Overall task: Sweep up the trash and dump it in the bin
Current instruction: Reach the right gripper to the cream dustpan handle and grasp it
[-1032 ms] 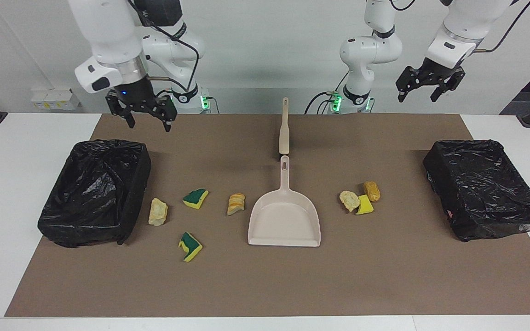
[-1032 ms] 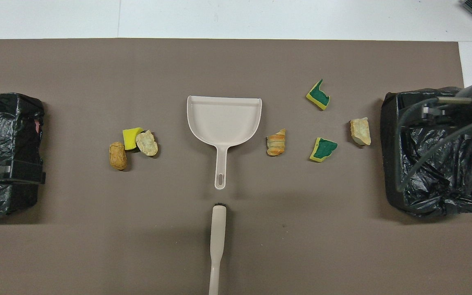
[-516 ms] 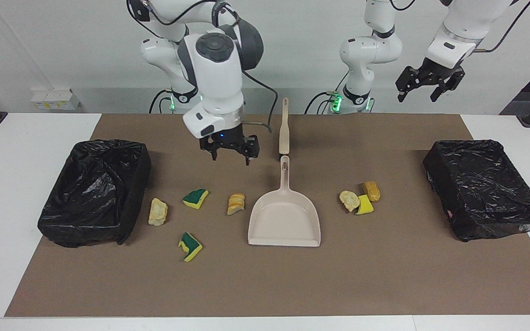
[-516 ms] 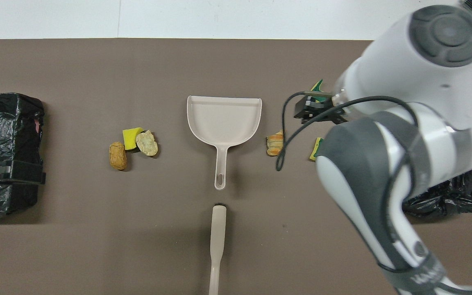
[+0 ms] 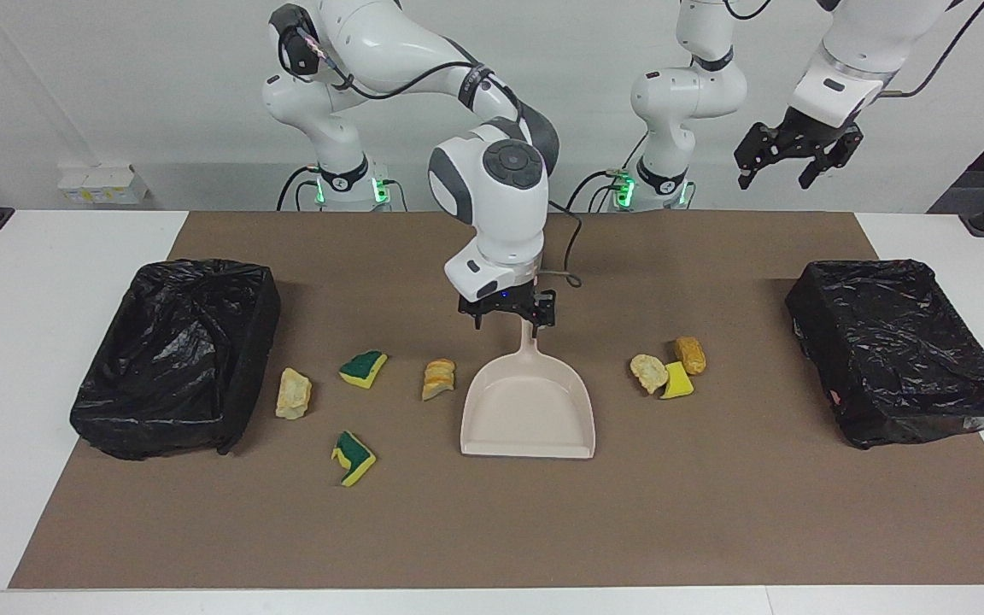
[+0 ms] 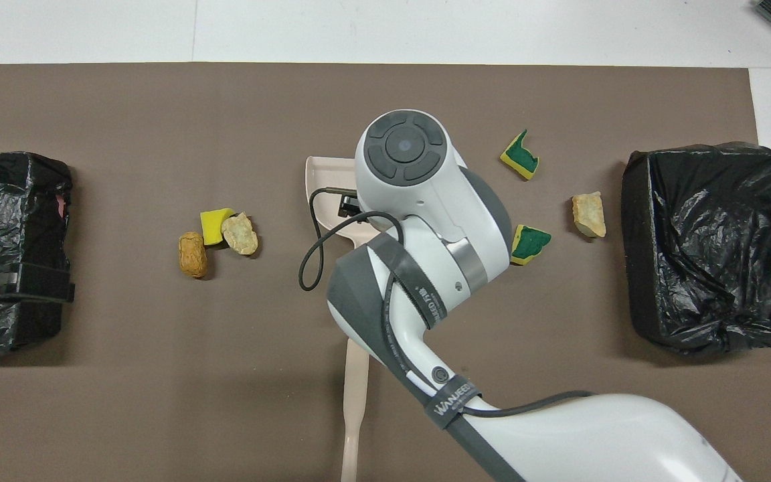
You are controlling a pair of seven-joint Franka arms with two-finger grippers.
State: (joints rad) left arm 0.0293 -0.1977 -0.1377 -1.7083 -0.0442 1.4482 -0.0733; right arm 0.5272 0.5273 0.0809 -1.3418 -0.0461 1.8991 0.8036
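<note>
The right gripper [image 5: 507,313], fingers spread, hangs over the dustpan [image 5: 529,408] handle. The trash [image 5: 355,368] lies scattered on both sides of the dustpan: light, soft scraps, likely easily swept. The left gripper [image 5: 781,164] waits open, raised.

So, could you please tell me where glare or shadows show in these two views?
Facing view: highlights glint on the crinkled black bin liners, and the right gripper casts a soft shadow beside the dustpan handle. Overhead view: the right arm hides most of the dustpan; the scraps throw short, soft shadows.
</note>
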